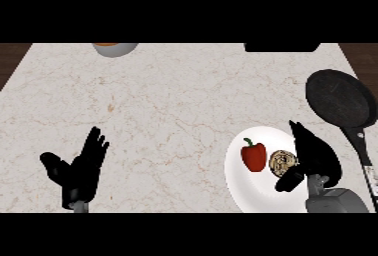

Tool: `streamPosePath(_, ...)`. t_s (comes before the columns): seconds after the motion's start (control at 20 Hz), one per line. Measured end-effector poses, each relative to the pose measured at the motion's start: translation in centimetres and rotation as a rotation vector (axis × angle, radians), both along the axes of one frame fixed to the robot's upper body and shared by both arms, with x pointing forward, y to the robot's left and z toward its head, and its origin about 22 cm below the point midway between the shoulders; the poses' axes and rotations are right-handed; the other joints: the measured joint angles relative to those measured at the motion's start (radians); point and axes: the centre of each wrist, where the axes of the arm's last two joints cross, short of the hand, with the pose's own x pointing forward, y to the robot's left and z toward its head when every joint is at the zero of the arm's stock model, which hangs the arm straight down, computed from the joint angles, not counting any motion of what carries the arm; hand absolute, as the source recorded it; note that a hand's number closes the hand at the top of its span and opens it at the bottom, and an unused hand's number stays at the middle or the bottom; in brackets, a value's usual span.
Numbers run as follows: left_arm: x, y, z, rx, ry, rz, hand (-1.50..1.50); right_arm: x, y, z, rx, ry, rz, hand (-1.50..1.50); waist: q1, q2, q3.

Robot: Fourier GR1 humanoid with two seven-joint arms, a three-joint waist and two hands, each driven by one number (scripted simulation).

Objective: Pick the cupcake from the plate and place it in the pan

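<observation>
On the white plate [255, 192], right hand [314, 157] spread open beside cupcake [283, 162], not clamped; red pepper [253, 156] adjacent risks getting knocked during closure.

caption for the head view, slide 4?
Right hand open beside the cupcake and red pepper on the white plate; pan empty beyond.

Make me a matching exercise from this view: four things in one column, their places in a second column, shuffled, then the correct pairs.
Things:
1. cupcake
2. red pepper
3. pan
4. left hand

Places:
A. open, at the lower left of the counter, holding nothing
B. on the white plate, at the cupcake's left
C. at the counter's right edge, beyond the plate, nothing in it
D. on the plate, right beside the right hand

Pairs: 1-D, 2-B, 3-C, 4-A
</observation>
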Motion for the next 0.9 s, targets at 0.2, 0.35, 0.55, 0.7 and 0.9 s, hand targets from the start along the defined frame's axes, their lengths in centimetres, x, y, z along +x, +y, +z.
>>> streamPosePath(0.2, 0.2, 0.0, -0.3, 0.002, -0.004, -0.005, 0.00, 0.1, -0.6, -2.1, -0.012, 0.017, -0.011, 1.50, 0.000, 0.000, 0.001)
streamPosePath(0.35, 0.1, 0.4, 0.3, -0.003, 0.000, 0.001, 0.00, 0.1, -0.8, -3.0, 0.014, -0.001, 0.030, 1.50, 0.001, 0.001, -0.001)
streamPosePath(0.55, -0.1, 0.0, 0.1, -0.003, 0.000, -0.005, 0.00, 0.8, -1.4, -3.6, 0.001, -0.058, 0.102, 1.50, 0.001, -0.003, -0.007)
streamPosePath(0.7, 0.1, 0.1, 0.0, 0.004, -0.004, -0.003, 0.00, 0.7, -1.0, -4.0, -0.010, -0.086, 0.121, 1.50, 0.000, -0.006, -0.009)
streamPosePath(0.9, -0.2, -0.4, -0.2, 0.003, -0.003, -0.001, 0.00, 0.6, -0.8, -4.1, -0.012, -0.098, 0.163, 1.50, -0.001, -0.006, -0.009)
